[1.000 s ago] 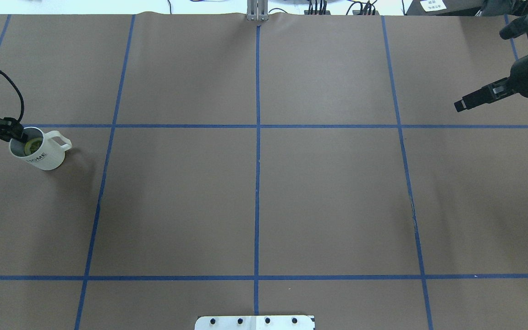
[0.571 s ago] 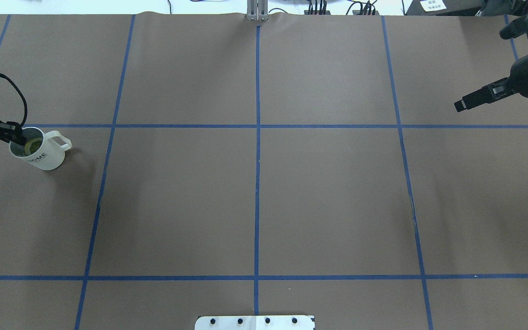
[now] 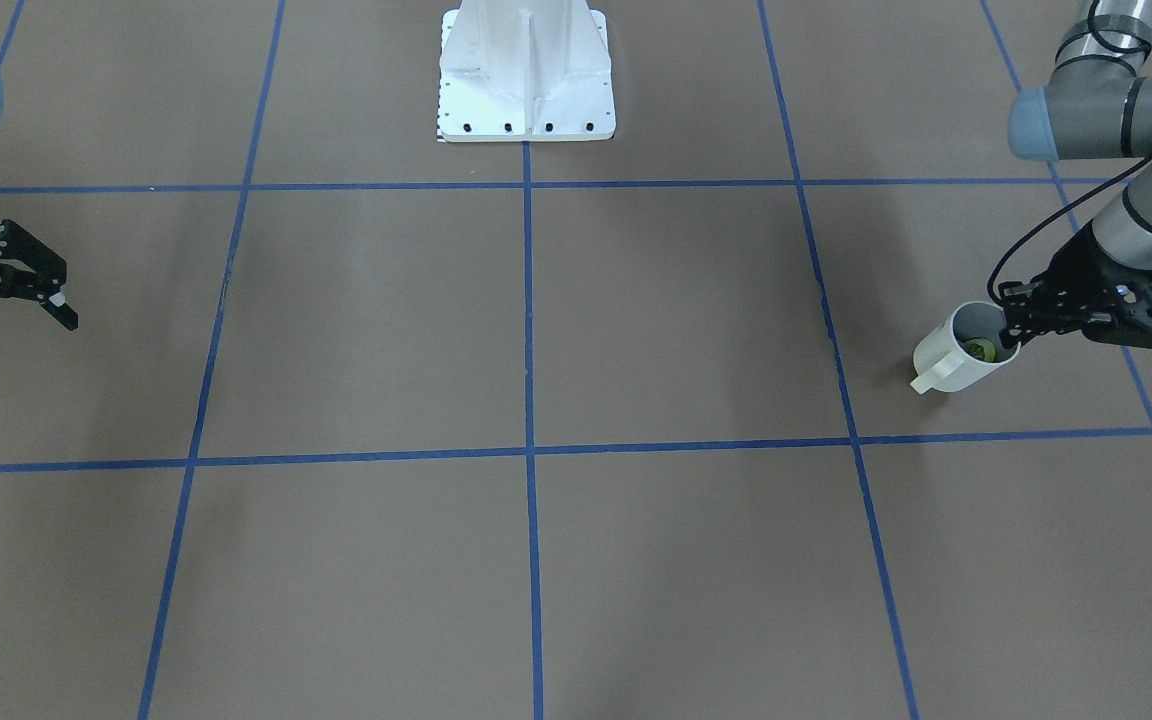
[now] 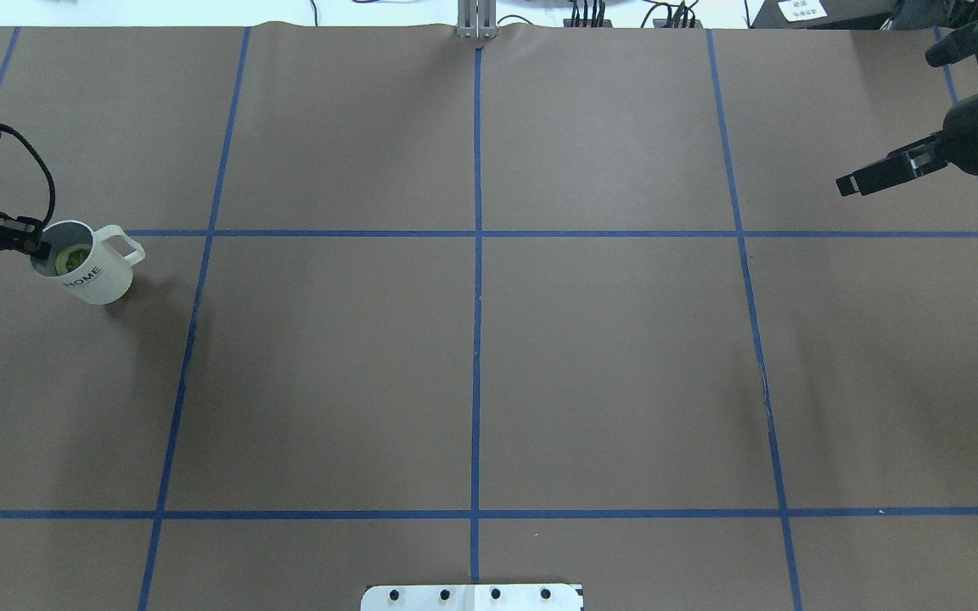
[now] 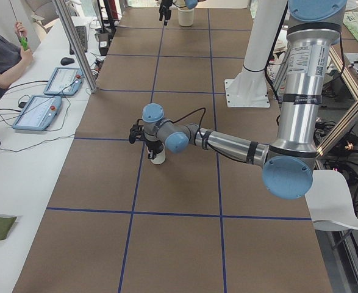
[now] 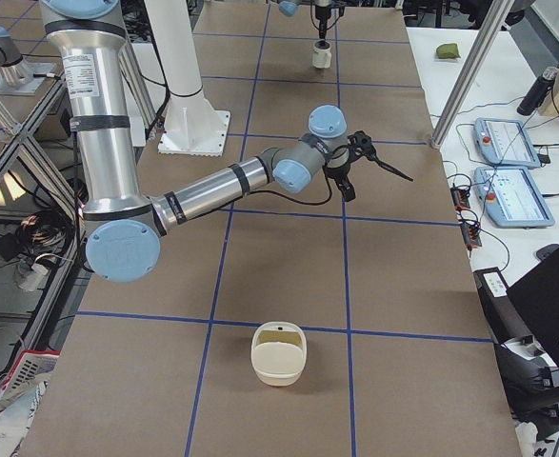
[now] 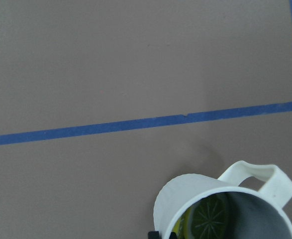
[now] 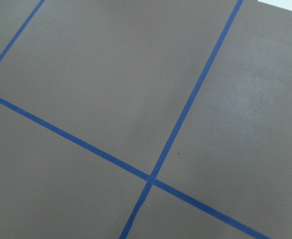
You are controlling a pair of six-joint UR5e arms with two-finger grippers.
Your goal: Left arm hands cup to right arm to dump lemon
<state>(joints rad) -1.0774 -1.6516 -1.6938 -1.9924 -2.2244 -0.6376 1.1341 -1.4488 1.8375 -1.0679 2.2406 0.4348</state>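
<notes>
A glossy white ceramic mug lettered "HOME" sits upright, loop handle outward, near the robot's-left end of the brown paper-covered table; a segmented yellow-green lemon slice lies inside; the skeletal black left gripper pinches its rim; far across, the boxy black right gripper gapes wide.

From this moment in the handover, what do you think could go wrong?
1. The left end effector pinches the cup only at its rim, so the cup might swing or slip in transit.
2. The lemon lies loose inside; a tilt on the way could spill it early.
3. The right end effector is open at the far side, so the carry looks long, with more chance of either.
</notes>
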